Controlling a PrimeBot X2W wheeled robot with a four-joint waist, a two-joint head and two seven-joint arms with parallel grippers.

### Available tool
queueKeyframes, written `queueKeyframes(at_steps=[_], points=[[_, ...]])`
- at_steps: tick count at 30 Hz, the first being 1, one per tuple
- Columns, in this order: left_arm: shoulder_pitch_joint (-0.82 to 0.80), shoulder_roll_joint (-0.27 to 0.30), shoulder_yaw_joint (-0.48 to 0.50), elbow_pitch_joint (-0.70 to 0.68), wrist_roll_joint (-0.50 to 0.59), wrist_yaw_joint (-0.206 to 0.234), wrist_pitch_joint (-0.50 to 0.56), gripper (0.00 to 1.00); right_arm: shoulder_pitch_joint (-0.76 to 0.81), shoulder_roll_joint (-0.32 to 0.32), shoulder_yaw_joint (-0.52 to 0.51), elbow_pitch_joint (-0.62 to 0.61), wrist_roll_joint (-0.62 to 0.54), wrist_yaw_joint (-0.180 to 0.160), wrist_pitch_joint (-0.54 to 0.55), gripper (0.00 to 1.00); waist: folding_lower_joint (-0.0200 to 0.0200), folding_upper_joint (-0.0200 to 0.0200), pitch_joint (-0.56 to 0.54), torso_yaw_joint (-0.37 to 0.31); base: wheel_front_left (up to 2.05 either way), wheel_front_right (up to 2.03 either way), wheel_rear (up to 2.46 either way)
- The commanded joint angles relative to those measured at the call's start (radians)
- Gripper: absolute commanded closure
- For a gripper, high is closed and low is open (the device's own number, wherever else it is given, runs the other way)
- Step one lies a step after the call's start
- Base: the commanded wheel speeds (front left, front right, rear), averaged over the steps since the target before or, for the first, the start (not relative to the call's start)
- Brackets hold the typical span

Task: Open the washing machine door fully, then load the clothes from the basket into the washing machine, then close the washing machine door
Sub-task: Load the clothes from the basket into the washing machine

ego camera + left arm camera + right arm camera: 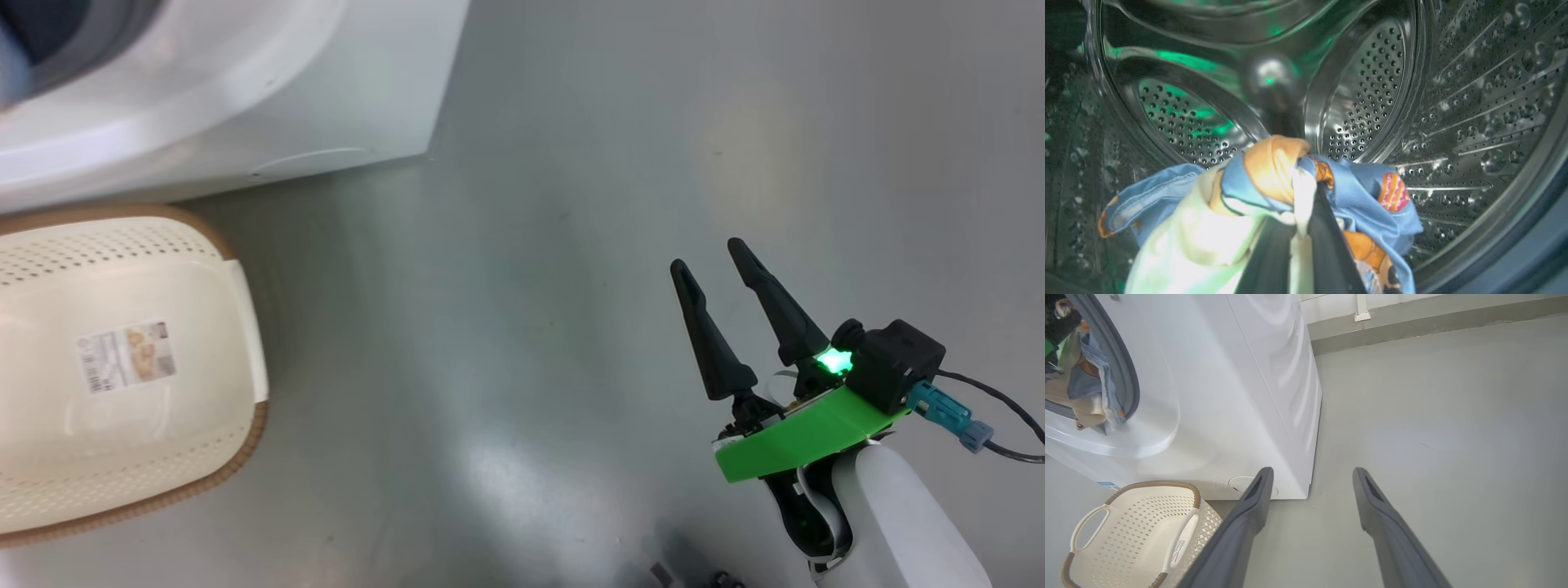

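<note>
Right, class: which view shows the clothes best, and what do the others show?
The left wrist view: the clothes fill the foreground, pinched in the left pincer inside the drum. The right wrist view shows them small at the washing machine opening. The head view faces the basket.

The clothes (pixel 1355 192), light-blue with orange-brown print plus cream cloth, are bunched and pinched in the left gripper (pixel 1302 192). They hang inside the steel perforated drum (pixel 1474 102) of the white washing machine (pixel 1241 396). The basket (pixel 245 343) is cream and perforated with a brown rim, and stands upright on the floor (pixel 571 245) just in front of the machine's lower front, paper label (pixel 126 355) showing on its bottom.
</note>
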Motion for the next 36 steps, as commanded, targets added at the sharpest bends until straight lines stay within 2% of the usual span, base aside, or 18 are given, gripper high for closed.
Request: queueKeyframes(at_steps=[1, 8, 17, 18, 19, 36], points=[[-0.057, 0.067, 0.022, -0.033, 0.033, -0.003, -0.005, 1.00, 0.001, 0.003, 0.026, -0.018, 0.009, 0.002, -0.005, 0.00, 0.0000, 0.0000, 0.021, -0.023, 0.00, 0.00, 0.00], [-0.122, 0.093, 0.056, -0.108, 0.113, 0.002, -0.005, 1.00, -0.012, 0.012, 0.042, -0.017, 0.013, 0.002, -0.005, 0.00, 0.0000, 0.0000, 0.039, -0.059, 0.00, 0.00, 0.00], [-0.119, 0.081, 0.081, -0.013, 0.146, 0.001, -0.005, 1.00, -0.012, 0.019, 0.052, -0.010, 0.016, 0.002, -0.005, 0.00, 0.0000, 0.0000, 0.043, -0.071, 0.00, 0.00, 0.00], [-0.120, 0.080, 0.084, 0.004, 0.145, 0.000, -0.005, 0.54, -0.012, 0.019, 0.052, -0.009, 0.016, 0.002, -0.005, 0.00, 0.0000, 0.0000, 0.043, -0.070, 0.00, 0.00, 0.00], [-0.123, 0.080, 0.086, 0.014, 0.145, 0.000, -0.005, 0.00, -0.011, 0.019, 0.051, -0.008, 0.016, 0.002, -0.005, 0.00, 0.0000, 0.0000, 0.043, -0.068, 0.00, 0.00, 0.00], [-0.076, 0.020, 0.127, 0.065, 0.129, -0.002, -0.005, 0.00, -0.015, 0.010, 0.039, -0.006, 0.013, 0.002, -0.005, 0.00, 0.0000, 0.0000, 0.018, -0.025, 0.00, 0.00, 0.00]])
